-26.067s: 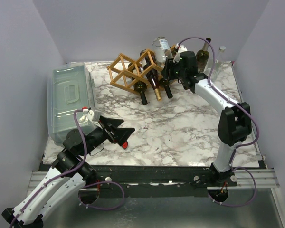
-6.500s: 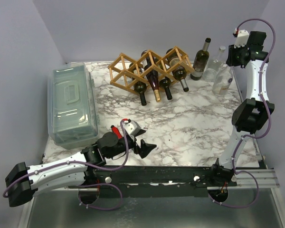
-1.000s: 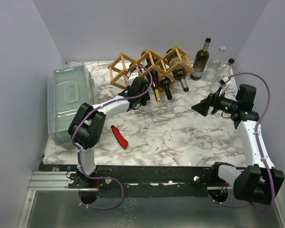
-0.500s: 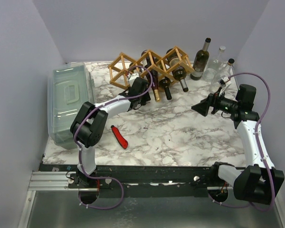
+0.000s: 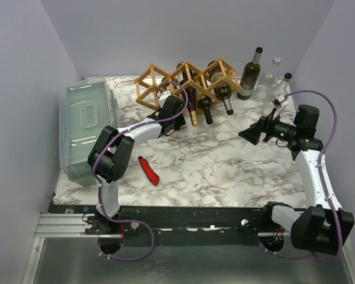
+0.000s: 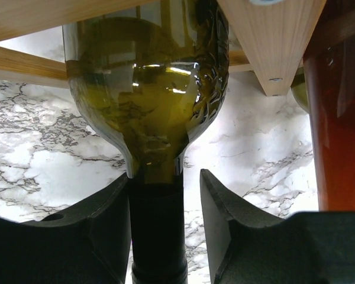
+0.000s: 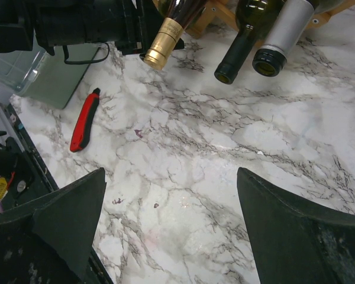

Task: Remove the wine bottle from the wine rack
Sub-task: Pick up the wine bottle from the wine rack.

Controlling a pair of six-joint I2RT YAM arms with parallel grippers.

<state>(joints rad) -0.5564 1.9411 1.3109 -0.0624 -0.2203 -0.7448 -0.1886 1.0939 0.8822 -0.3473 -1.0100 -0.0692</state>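
Note:
The wine rack (image 5: 155,83) is a tan wooden lattice at the back of the marble table; its slats (image 6: 272,41) fill the top of the left wrist view. A green wine bottle (image 6: 148,94) lies in a left cell, its dark-capped neck (image 6: 158,236) pointing at the camera. My left gripper (image 6: 164,177) straddles that neck: the left finger (image 6: 106,225) rests against it, while the right finger (image 6: 225,225) stands a small gap away. From above, the left gripper (image 5: 173,108) covers the neck. My right gripper (image 5: 248,135) hovers wide open over the table's right, holding nothing (image 7: 170,171).
More bottles lie in the rack: a gold-capped one (image 5: 193,116) beside my left gripper and two dark ones (image 5: 206,112). Upright bottles (image 5: 250,74) stand at the back right. A grey lidded bin (image 5: 86,127) sits left. A red-and-black knife (image 5: 148,170) lies front left.
The left jaws have narrowed around the bottle's neck, and the left wrist has come down and far across to the rack. The right arm has moved away from the upright bottles, and its jaws have opened.

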